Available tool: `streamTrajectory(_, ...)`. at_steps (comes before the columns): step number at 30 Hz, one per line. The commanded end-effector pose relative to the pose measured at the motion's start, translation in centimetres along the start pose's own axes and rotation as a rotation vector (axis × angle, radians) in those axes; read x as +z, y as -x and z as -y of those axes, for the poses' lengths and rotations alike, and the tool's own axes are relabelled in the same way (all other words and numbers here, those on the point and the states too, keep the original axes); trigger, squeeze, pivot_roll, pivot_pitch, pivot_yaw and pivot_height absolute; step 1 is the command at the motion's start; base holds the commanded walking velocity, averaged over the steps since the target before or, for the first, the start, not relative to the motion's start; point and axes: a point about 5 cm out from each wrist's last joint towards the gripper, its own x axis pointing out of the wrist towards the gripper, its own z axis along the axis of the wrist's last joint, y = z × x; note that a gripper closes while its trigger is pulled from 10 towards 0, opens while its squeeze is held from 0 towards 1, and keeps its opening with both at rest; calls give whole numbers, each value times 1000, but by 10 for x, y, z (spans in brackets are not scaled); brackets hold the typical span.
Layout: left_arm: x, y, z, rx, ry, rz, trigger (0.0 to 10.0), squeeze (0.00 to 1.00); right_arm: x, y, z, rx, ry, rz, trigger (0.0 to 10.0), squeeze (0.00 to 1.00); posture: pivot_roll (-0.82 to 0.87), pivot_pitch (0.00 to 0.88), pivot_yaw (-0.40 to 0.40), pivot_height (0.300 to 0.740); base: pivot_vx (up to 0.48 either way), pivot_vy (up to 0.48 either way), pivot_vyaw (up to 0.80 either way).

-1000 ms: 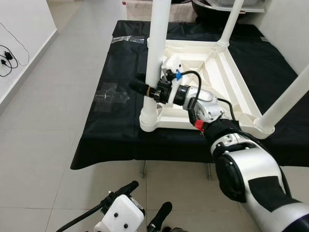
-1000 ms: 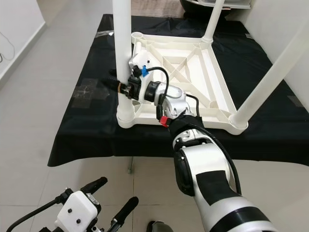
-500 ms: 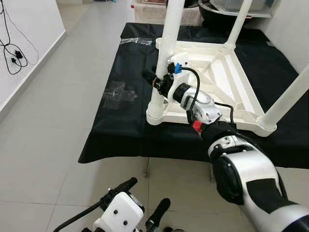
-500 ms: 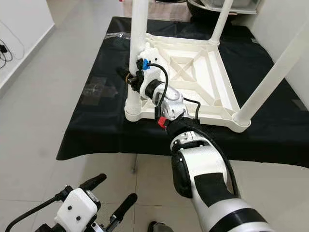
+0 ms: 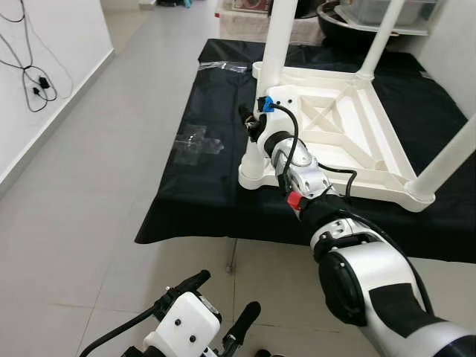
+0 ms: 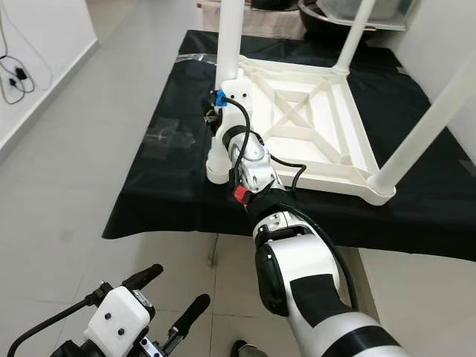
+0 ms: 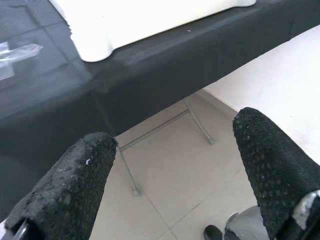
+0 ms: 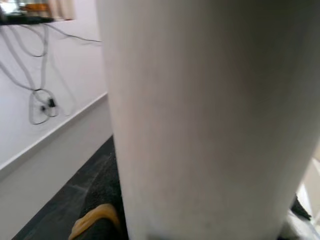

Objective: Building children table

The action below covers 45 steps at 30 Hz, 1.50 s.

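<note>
The white children table lies upside down on a work surface covered with a black cloth, its underside with crossing ribs facing up. Its legs stand upward from the corners. The near-left leg rises from the corner socket closest to the robot's left, and another leg leans up from the near-right corner. A far leg stands at the back.

The right gripper is pressed against the near-left leg, low down, just above the corner socket. The silver right arm stretches forward from the robot's body to that point. In the right wrist view the white leg is very close to the camera, so the fingers seem to be closed around it, with the leg between them.

The left gripper hangs low in front of the robot, well apart from the table, and its two black fingers stand wide apart with nothing between them. Under them is the tiled floor and the metal frame under the cloth.

A piece of clear plastic wrap lies on the cloth at the left of the table. Black cables hang on the white wall at the far left.
</note>
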Motion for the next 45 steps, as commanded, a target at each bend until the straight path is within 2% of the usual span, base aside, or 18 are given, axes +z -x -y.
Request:
streamTrajectory(1,-4,0,2,-10,10,-19,10000,0,-40,11,12,-134,14,-167,10000,0,133,220,-83,740,0,0,0)
streamTrajectory(2,-4,0,2,-10,10,-19,10000,0,-40,11,12,-134,14,-167,10000,0,133,220,-83,740,0,0,0)
streamTrajectory(4,-4,-1,0,-8,6,-16,10000,0,-41,13,13,-275,31,-170,10000,0,128,220,-83,740,0,0,0)
streamTrajectory(5,-4,-1,0,-8,6,-16,10000,0,-41,13,13,-275,31,-170,10000,0,128,220,-83,740,0,0,0)
streamTrajectory(8,-5,-3,-2,-4,1,-13,10000,0,-43,17,11,-441,28,-191,10000,0,128,220,-84,740,0,0,0)
streamTrajectory(11,-5,-3,-2,-4,0,-12,10000,0,-43,18,10,-497,35,-195,10000,0,128,220,-84,740,0,0,0)
streamTrajectory(13,-5,-3,-3,-3,-4,-11,10000,0,-45,22,8,-635,26,-229,10000,0,129,219,-86,740,0,0,0)
streamTrajectory(17,-5,-4,-3,-2,-6,-10,10000,0,-47,25,6,-706,13,-255,10000,0,129,219,-86,740,0,0,0)
streamTrajectory(19,-5,-5,-4,-3,-12,-8,10000,0,-46,28,-3,-787,-36,-237,10000,0,134,221,-88,740,0,0,0)
streamTrajectory(21,-5,-5,-4,-3,-12,-8,10000,0,-46,28,-3,-787,-36,-237,10000,0,134,221,-88,740,0,0,0)
streamTrajectory(22,-5,-6,-5,-3,-18,-6,10000,0,-45,31,-8,-867,-67,-229,10000,0,140,223,-91,740,0,0,0)
streamTrajectory(24,-5,-6,-6,-2,-20,-5,10000,0,-45,33,-8,-911,-80,-236,10000,0,140,224,-91,740,0,0,0)
streamTrajectory(31,-5,-5,-7,1,-28,-9,10000,0,-46,39,-10,-1050,-74,-276,10000,0,151,228,-91,740,0,0,0)
streamTrajectory(36,-6,-6,-8,5,-31,-10,10000,0,-32,33,-16,-994,-86,-199,10000,0,147,226,-90,740,0,0,0)
streamTrajectory(39,-7,-8,-9,5,-31,-9,10000,0,15,19,-21,-870,-143,33,10000,0,139,215,-83,740,0,0,0)
streamTrajectory(41,-7,-8,-9,5,-31,-9,10000,0,15,19,-21,-870,-143,33,10000,0,139,215,-83,740,0,0,0)
streamTrajectory(44,-8,-10,-10,7,-27,-8,10000,0,35,16,-22,-800,-179,127,10000,0,134,204,-79,740,0,0,0)
streamTrajectory(45,-7,-11,-11,11,-17,-2,10000,0,57,17,-21,-698,-218,237,10000,0,132,198,-76,740,0,0,0)
